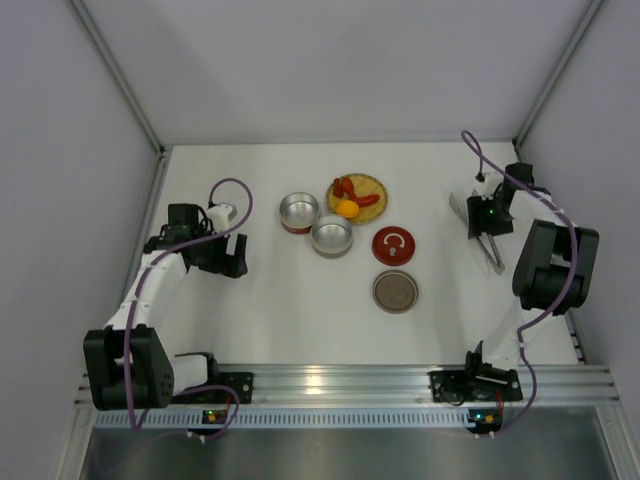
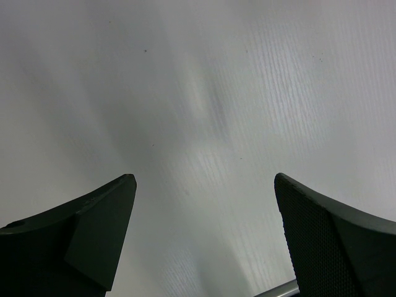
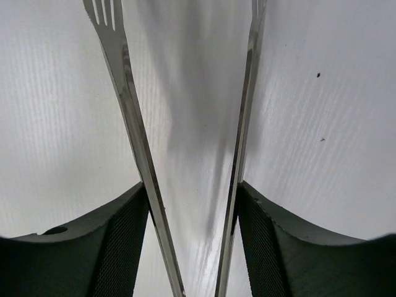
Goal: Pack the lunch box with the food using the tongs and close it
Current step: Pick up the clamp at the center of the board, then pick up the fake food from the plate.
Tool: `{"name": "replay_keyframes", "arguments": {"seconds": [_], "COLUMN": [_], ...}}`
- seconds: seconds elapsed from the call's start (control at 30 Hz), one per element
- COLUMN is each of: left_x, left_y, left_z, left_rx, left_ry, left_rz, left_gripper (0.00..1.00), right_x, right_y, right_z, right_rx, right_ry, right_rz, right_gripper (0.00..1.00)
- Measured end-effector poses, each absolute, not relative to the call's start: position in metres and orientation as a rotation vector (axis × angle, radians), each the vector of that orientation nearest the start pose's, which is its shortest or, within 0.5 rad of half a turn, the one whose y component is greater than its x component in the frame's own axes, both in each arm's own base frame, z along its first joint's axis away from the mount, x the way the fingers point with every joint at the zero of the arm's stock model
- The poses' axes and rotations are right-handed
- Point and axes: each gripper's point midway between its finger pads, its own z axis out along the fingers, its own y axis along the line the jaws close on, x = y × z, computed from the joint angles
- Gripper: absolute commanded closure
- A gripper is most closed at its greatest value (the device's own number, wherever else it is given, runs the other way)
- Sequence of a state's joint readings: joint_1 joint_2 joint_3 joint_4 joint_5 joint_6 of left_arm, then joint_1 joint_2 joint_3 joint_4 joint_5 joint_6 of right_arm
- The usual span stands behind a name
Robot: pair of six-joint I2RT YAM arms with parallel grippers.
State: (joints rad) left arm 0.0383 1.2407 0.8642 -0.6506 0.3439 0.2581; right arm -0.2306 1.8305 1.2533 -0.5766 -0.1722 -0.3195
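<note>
The slim silver tongs (image 1: pixel 496 262) lie at the far right of the table, and in the right wrist view their two arms (image 3: pixel 132 124) run between my right gripper's fingers. My right gripper (image 3: pixel 193 198) is closed on them, a pad (image 3: pixel 124 238) pressing on the outside of each arm. The food sits on a woven yellow plate (image 1: pixel 379 184): an orange ball (image 1: pixel 347 208) and red pieces (image 1: pixel 361 198). The lunch box stands in parts: two round metal tins (image 1: pixel 298 212) (image 1: pixel 331 236) left of the plate. My left gripper (image 2: pixel 204 179) hangs open over bare table.
A red lid (image 1: pixel 393 245) and a brown round lid (image 1: pixel 395 291) lie in front of the plate. White walls close in the table at the back and on both sides. My left arm (image 1: pixel 190 240) is at the left, apart from the tins.
</note>
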Motion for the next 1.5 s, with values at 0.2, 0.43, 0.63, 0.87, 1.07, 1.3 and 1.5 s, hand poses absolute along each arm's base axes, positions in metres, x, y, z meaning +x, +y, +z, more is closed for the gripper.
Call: {"name": "replay_keyframes", "arguments": {"seconds": [0.2,0.43,0.63,0.87,1.07,1.3,1.5], "left_x": [0.277,0.277,0.277,0.277,0.277,0.277,0.277], "left_y": [-0.039,-0.039,-0.039,-0.039,-0.040,-0.040,-0.040], "left_z": [0.103,0.110,0.111,0.113,0.113,0.113,0.113], "left_rx": [0.398,0.400,0.401,0.401,0.398,0.395,0.395], "left_ry": [2.498,2.475,2.469,2.464,2.463,2.464,2.464], "left_rz": [-0.328,-0.320,-0.318,-0.318,-0.325,-0.329,-0.329], "left_gripper": [0.02,0.02,0.02,0.02,0.02,0.02,0.02], "right_x": [0.400,0.397,0.387,0.386,0.386,0.390,0.401], "right_y": [-0.070,-0.060,-0.043,-0.018,0.047,0.129,0.156], "right_z": [0.084,0.101,0.139,0.224,0.252,0.243,0.210], "right_rx": [-0.186,-0.204,-0.260,-0.350,-0.502,-0.715,-0.845], "right_ry": [2.608,2.598,2.534,2.318,2.237,2.229,2.278], "right_rz": [0.085,0.157,0.241,0.281,0.353,0.407,0.333], "right_gripper": [0.48,0.48,0.48,0.48,0.48,0.49,0.51]}}
